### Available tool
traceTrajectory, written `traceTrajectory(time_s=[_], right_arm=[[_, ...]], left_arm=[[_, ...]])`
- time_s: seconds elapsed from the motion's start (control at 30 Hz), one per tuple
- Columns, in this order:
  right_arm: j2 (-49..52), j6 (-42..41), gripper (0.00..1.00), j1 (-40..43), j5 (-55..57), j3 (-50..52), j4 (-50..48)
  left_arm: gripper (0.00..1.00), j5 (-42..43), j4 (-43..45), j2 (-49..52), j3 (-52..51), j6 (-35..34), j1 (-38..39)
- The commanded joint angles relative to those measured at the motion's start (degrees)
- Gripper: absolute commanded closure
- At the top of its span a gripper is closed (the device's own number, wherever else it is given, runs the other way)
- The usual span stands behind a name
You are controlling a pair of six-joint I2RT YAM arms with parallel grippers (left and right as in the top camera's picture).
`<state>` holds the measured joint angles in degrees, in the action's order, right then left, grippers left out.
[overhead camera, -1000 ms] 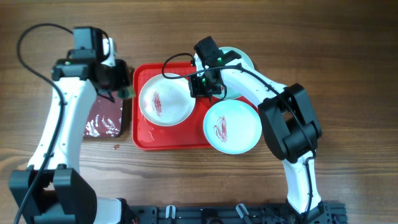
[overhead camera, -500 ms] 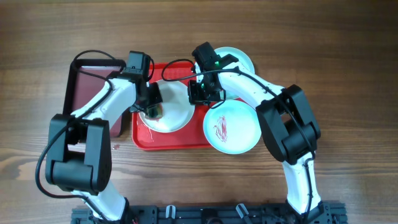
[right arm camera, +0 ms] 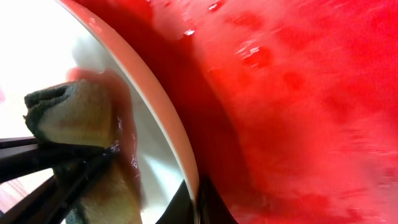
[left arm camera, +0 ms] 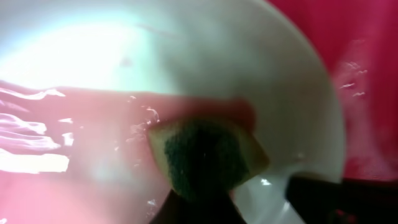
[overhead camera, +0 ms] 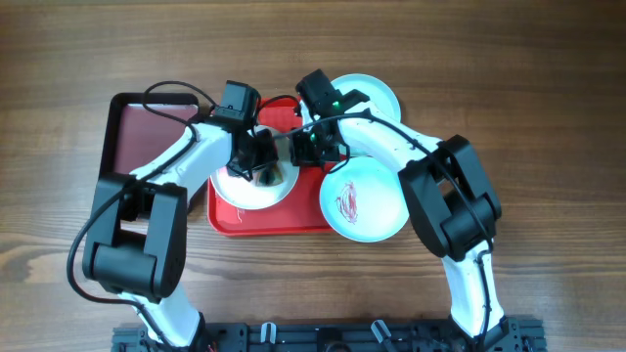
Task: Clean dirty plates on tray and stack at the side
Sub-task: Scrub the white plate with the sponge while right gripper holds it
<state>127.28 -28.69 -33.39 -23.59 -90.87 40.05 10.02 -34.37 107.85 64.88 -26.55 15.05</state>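
The white plate (overhead camera: 245, 192) lies on the left half of the red tray (overhead camera: 266, 221). My left gripper (overhead camera: 258, 162) is shut on a yellow and green sponge (left arm camera: 205, 155) and presses it on this plate (left arm camera: 186, 56), over a pink wet smear. My right gripper (overhead camera: 296, 149) is shut on the plate's right rim (right arm camera: 148, 99); its fingers (right arm camera: 194, 202) pinch the edge. The sponge also shows in the right wrist view (right arm camera: 71, 112). A light blue plate (overhead camera: 364, 200) with a red smear overlaps the tray's right edge. A second light blue plate (overhead camera: 380, 94) lies on the tray's back right corner behind the right arm.
A dark maroon black-rimmed tray (overhead camera: 137, 132) lies on the table to the left of the red tray. The red tray's wet floor fills the right half of the right wrist view (right arm camera: 298, 112). Both arms cross above the red tray's back half.
My left gripper has moved the sponge to the right across the white plate. My right gripper has shifted a little left at the plate's rim. The red streak on the white plate is now a pink smear.
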Motion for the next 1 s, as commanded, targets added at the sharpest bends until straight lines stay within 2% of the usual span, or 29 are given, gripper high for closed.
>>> traceTrajectory(time_s=[0.0,0.2,0.27,0.37,0.5,0.57,0.7,0.77,0.9,0.93,0.97], right_arm=[[1.7,-0.3,0.96,-0.1,1.1,1.4,-0.3],[1.8,-0.5,0.96,1.0,1.1,1.4,-1.9],[2.1,-0.4,0.96,1.3,1.1,1.4,-1.9],[2.6,-0.4,0.96,1.3,1.1,1.4,-1.9],[2.6,-0.4,0.96,1.3,1.1,1.4,-2.2],[2.6,1.0,0.96,3.0,-2.8,1.4,-3.2],[2.6,7.2,0.96,5.9,-9.5,1.4,-4.5],[2.6,8.2,0.96,5.8,-10.0,1.4,-4.5],[2.6,9.2,0.96,5.7,-11.3,1.4,-4.4],[2.6,9.2,0.96,5.6,-11.3,1.4,-4.4],[2.6,9.2,0.96,5.6,-11.3,1.4,-4.4]], left_arm=[[0.96,-19.9,-8.2,1.2,-1.3,-0.7,0.1],[0.96,-20.2,-20.6,1.2,4.1,-0.7,0.0],[0.96,-21.0,-20.5,1.2,4.5,-0.8,-0.3],[0.96,-28.5,-19.0,1.2,4.5,-1.0,-1.1],[0.96,-28.9,-12.9,1.2,4.5,-1.6,-1.0],[0.96,-23.4,-10.1,1.4,4.5,-2.4,-1.1],[0.96,-18.2,-9.5,2.7,4.0,-2.2,-1.1],[0.96,-14.1,-7.5,3.7,3.4,-0.2,-1.2],[0.96,7.3,1.5,8.8,3.4,9.1,-1.8],[0.96,16.5,5.5,10.4,3.4,12.6,-1.8],[0.96,19.2,7.0,10.8,3.4,12.9,-1.8]])
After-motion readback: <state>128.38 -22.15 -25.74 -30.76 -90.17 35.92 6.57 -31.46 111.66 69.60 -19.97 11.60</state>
